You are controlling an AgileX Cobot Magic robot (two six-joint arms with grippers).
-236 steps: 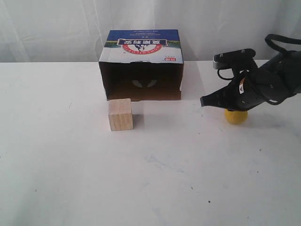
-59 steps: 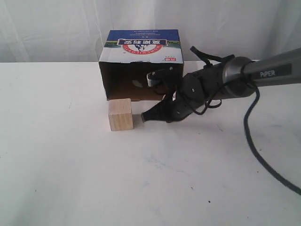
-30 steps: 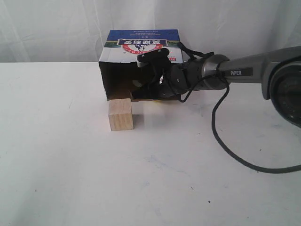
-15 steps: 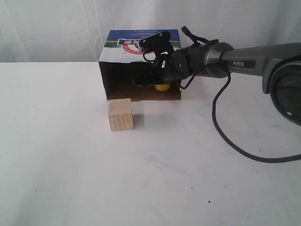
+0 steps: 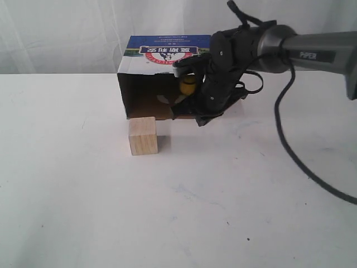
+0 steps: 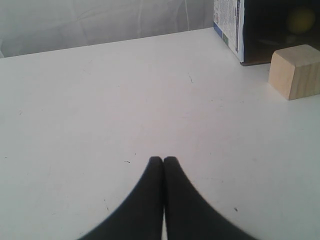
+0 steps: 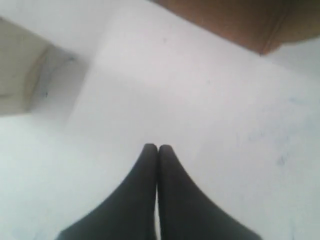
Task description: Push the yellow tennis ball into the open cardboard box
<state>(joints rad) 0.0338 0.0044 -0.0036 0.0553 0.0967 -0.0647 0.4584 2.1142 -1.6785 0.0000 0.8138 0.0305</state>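
Note:
The open cardboard box [image 5: 146, 96] lies on its side at the back of the table, its dark mouth facing forward and its blue-and-white panel on top. The yellow tennis ball [image 5: 187, 85] sits inside that mouth, partly behind my right arm. It shows faintly in the box's dark interior in the left wrist view [image 6: 300, 19]. My right gripper [image 5: 199, 120] is shut and empty, tips pointing down at the table just in front of the box's right half. In its own view [image 7: 157, 147] only bare table lies under the tips. My left gripper [image 6: 163, 159] is shut over bare table, far from the box [image 6: 229, 25].
A pale wooden cube [image 5: 143, 135] stands just in front of the box's left corner, also seen in the left wrist view [image 6: 296, 71]. The box's brown edge [image 7: 225, 22] lies just beyond the right gripper. White curtain hangs behind the table.
The ball has gone from the box's front edge to deeper inside. My right gripper has drawn back out of the mouth and tipped downward to the table in front.

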